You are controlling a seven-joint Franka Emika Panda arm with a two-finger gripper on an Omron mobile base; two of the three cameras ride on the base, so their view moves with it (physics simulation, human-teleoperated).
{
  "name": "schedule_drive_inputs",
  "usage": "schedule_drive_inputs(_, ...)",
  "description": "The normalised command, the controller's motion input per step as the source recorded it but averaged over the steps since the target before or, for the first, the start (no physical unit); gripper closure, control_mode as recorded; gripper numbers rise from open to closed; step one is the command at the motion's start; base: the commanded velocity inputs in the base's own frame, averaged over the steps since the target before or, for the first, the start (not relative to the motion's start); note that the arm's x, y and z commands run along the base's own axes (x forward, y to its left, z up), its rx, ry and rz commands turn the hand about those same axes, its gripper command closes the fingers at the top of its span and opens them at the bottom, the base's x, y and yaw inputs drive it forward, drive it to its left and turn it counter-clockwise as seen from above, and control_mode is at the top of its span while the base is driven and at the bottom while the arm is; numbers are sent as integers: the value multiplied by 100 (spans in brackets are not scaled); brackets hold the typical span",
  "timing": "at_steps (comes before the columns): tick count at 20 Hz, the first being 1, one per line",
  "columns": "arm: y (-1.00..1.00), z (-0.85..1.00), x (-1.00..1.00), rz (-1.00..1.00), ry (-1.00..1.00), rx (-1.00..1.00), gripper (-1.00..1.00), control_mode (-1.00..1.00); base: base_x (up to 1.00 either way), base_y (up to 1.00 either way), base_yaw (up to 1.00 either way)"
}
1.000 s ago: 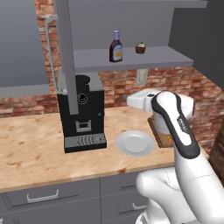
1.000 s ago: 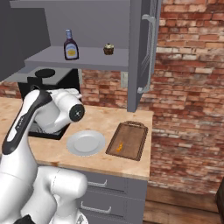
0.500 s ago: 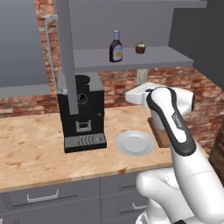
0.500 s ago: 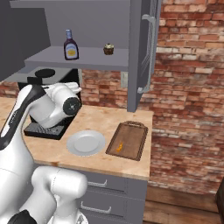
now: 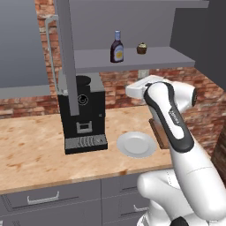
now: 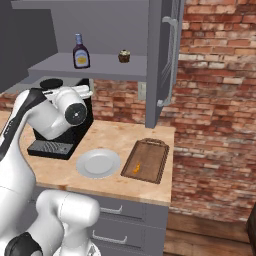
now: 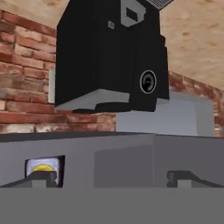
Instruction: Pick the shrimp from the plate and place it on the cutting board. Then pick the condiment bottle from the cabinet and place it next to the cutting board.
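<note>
While the white arm folds up over the front of the counter, its forearm rises from the base, bends sharply at the elbow, and the wrist turns back toward the brick wall, level with the underside of the cabinet point(image 5: 132, 59) shelf. The gripper point(image 7: 111, 177) looks along that shelf edge with its jaws spread wide and nothing between them; the fingertips point(image 7: 41, 177) stand well apart. The hand view is rolled upside down, so the black coffee machine point(image 7: 113, 52) hangs from the top of it, and a sliver of yellow-white label peeks past the left fingertip.

Up on the shelf, the condiment bottle point(image 5: 117, 47) stands upright near the middle, blue cap on top, and the small brown cupcake point(image 5: 141, 48) sits just beside it, toward the cabinet's side panel. Down on the counter point(image 6: 125, 137), the plate point(image 6: 98, 163) lies bare near the front edge, between the coffee machine point(image 5: 83, 112) and the cutting board point(image 6: 146, 160). The board lies toward the counter's right end, and the shrimp point(image 6: 137, 167) rests on it, toward the front and a little left of centre. An open cabinet door point(image 6: 162, 55) hangs above the board's far end.
</note>
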Motion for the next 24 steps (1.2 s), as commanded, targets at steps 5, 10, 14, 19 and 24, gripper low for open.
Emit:
schedule_drive_inputs(5,0,37,0,-7,0,0,-100,-100,0,0,0)
schedule_drive_inputs(10,0,38,0,-7,0,0,-100,-100,0,0,0)
schedule_drive_inputs(14,0,36,0,-7,1,0,-100,-100,0,0,0)
schedule_drive_inputs(19,0,30,0,-6,5,1,-100,-100,0,0,0)
schedule_drive_inputs(24,0,27,0,-5,7,2,-100,-100,0,0,0)
